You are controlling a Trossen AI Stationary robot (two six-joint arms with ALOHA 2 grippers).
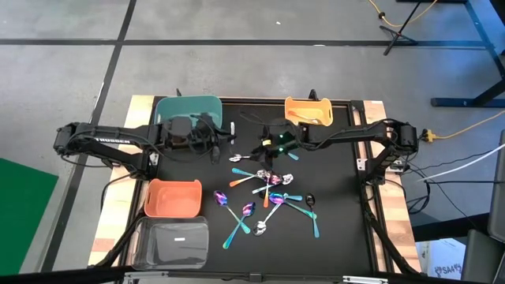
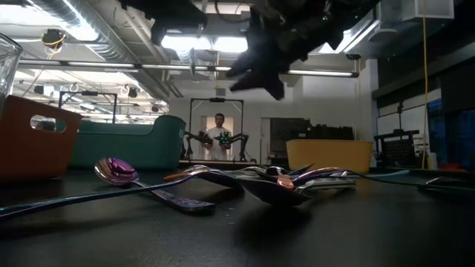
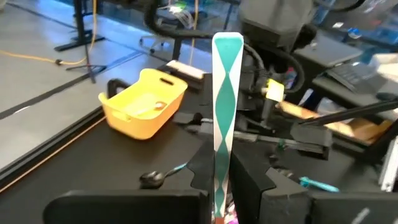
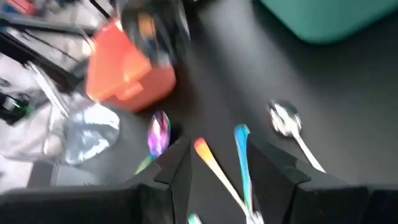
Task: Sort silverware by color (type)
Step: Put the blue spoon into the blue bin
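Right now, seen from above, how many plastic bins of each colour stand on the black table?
Teal plastic bin: 1
Yellow plastic bin: 1
Orange plastic bin: 1
Clear plastic bin: 1
Total: 4

Black desk (image 1: 339,229) with four bins: teal bin (image 1: 188,109) and yellow bin (image 1: 308,111) at far edge, orange bin (image 1: 172,198) and clear bin (image 1: 170,241) near left. Spoons (image 1: 268,193) scattered mid-desk, mixed colors. Left tool (image 1: 215,142) by teal bin, fingers unclear. Right tool (image 1: 272,147) above the pile's far end.
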